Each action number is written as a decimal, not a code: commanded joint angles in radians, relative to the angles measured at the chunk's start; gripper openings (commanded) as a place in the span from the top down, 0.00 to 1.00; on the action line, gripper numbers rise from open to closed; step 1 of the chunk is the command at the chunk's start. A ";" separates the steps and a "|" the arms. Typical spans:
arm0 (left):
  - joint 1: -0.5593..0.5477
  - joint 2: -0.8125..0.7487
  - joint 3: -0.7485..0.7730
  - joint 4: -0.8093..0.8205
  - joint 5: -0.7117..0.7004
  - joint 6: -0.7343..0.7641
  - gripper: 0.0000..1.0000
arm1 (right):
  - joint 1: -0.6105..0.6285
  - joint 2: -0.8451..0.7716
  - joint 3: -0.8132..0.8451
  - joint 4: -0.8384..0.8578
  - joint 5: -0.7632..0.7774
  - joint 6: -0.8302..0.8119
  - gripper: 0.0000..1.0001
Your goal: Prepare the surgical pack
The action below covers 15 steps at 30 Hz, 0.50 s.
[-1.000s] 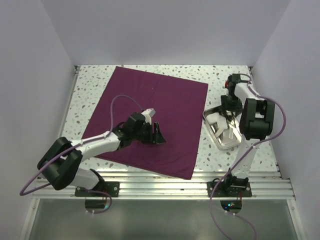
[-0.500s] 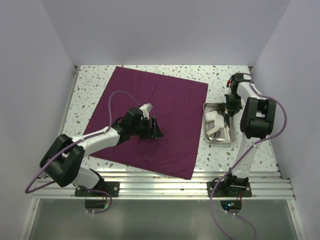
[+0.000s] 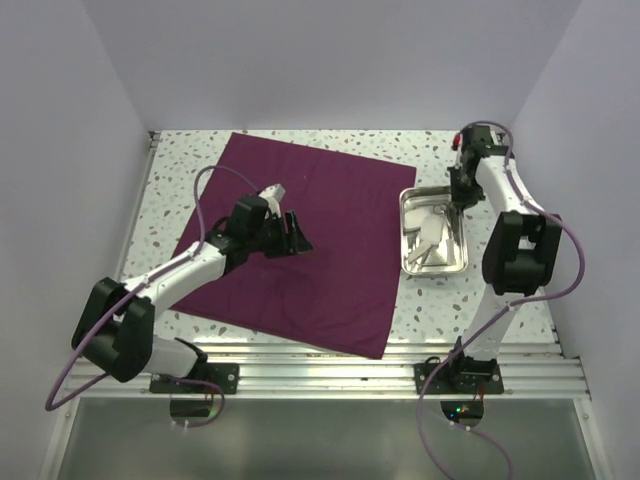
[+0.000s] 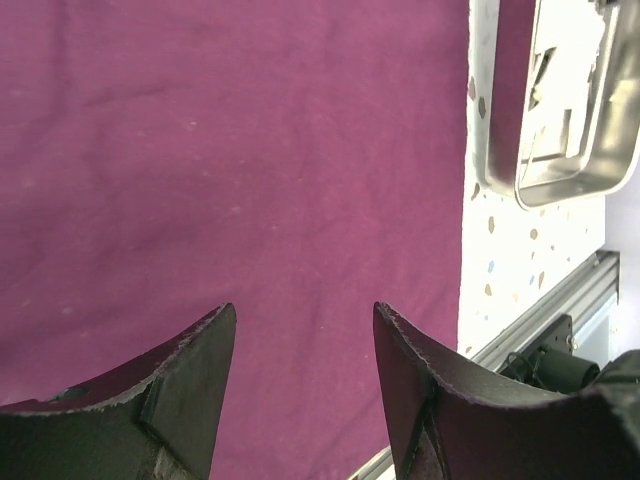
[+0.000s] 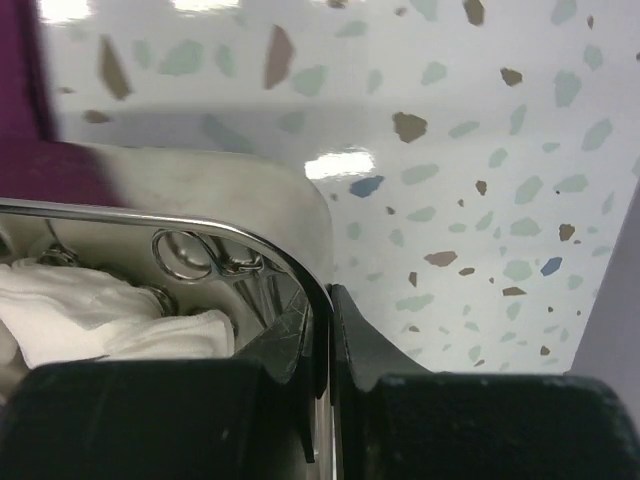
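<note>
Terrazzo tabletop [image 3: 440, 310], white walls [image 3: 300, 60]; purple cloth [image 3: 340, 220] flat; left fingers [image 4: 170, 390] apart; right fingers [image 5: 360, 345] clamp tray [image 3: 434, 271] rim.

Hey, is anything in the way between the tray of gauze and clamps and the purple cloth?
Nothing visible does. The purple cloth lies flat, with the open left gripper over it. No bare strip of table separates it from the tray, which the right gripper pinches by its rim.
</note>
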 commanded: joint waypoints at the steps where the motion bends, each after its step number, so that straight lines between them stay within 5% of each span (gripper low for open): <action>1: 0.013 -0.064 0.018 -0.049 -0.045 0.017 0.39 | 0.125 -0.102 0.040 0.012 -0.017 0.010 1.00; 9: 0.016 -0.101 0.014 -0.092 -0.074 -0.006 0.39 | 0.185 -0.078 0.146 -0.041 -0.199 0.112 1.00; 15: 0.019 -0.170 -0.034 -0.094 -0.134 -0.037 0.39 | 0.392 0.062 0.368 -0.134 -0.185 0.043 1.00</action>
